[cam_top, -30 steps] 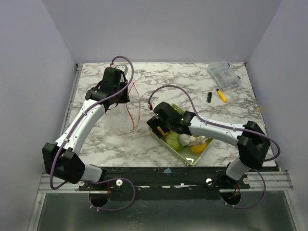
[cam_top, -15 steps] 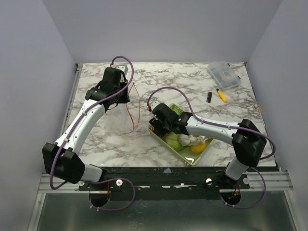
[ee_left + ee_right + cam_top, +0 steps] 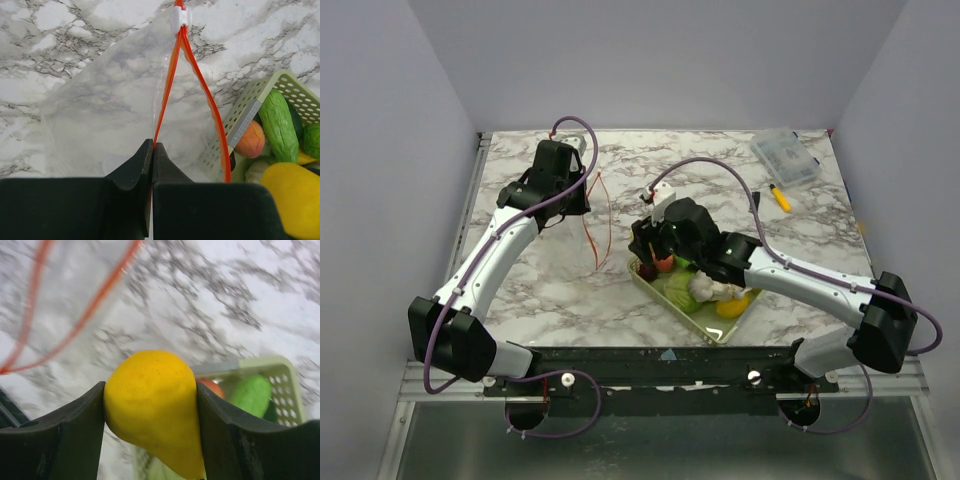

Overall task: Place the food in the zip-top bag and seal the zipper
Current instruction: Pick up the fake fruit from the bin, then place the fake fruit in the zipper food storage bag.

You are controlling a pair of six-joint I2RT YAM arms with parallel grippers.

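My left gripper (image 3: 152, 146) is shut on one side of the orange-red zipper (image 3: 167, 85), holding the clear zip-top bag (image 3: 100, 115) with its mouth spread open above the marble. In the top view the left gripper (image 3: 583, 198) sits at the bag's rim (image 3: 596, 225). My right gripper (image 3: 150, 387) is shut on a yellow pear-shaped fruit (image 3: 150, 410), lifted above the basket's left corner, close to the bag's rim (image 3: 80, 320). In the top view the right gripper (image 3: 648, 252) hovers between bag and basket. More food lies in the basket: green (image 3: 280, 125), orange-red (image 3: 250, 142), yellow (image 3: 295, 195).
The pale green mesh basket (image 3: 651, 286) stands near the table's front edge, right of the bag. A rigid clear lidded box (image 3: 785, 157), a yellow marker pen (image 3: 780, 197) and a small black piece (image 3: 755, 201) lie at the back right.
My right gripper has risen out of the basket with the yellow fruit and shifted toward the bag; its elbow swung out to the right. The left arm and bag have not moved.
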